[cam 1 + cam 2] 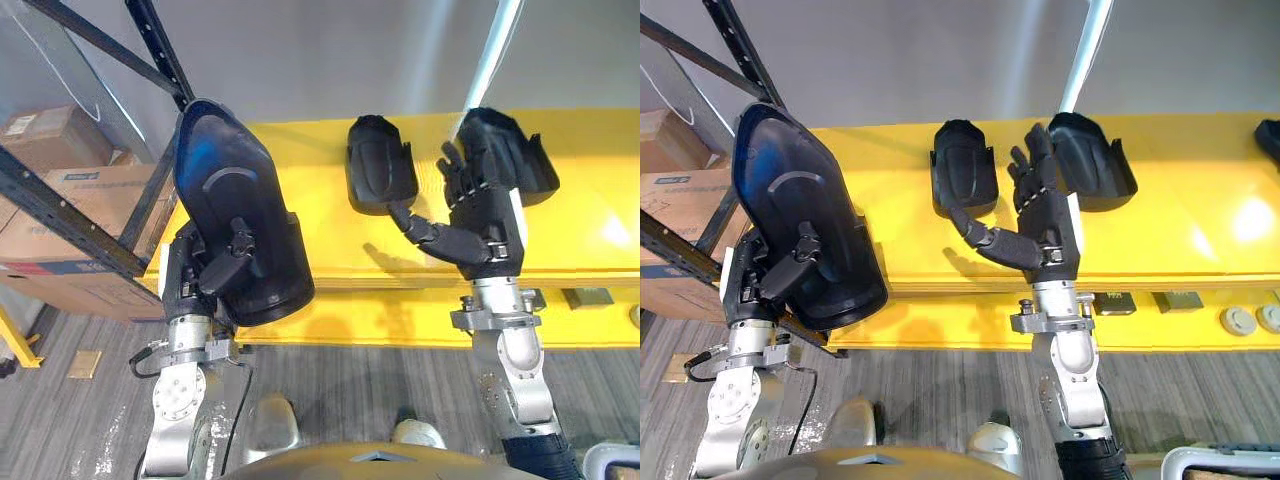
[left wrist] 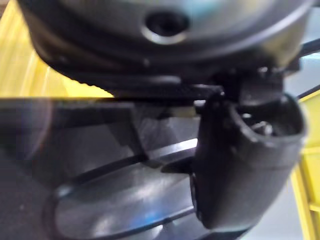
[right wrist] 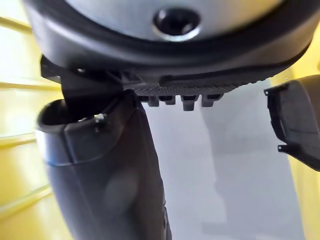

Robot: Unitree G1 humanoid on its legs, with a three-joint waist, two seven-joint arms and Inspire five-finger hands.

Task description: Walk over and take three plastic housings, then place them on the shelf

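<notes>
Left eye view: left hand (image 1: 205,270) is pinching the big housing (image 1: 225,160) low, probably risking it tipping out; right hand (image 1: 480,215) is hovering spread.

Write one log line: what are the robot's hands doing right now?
left hand: shut on large black plastic housing | right hand: open, beside two smaller black plastic housings | yellow surface: holds both
</notes>
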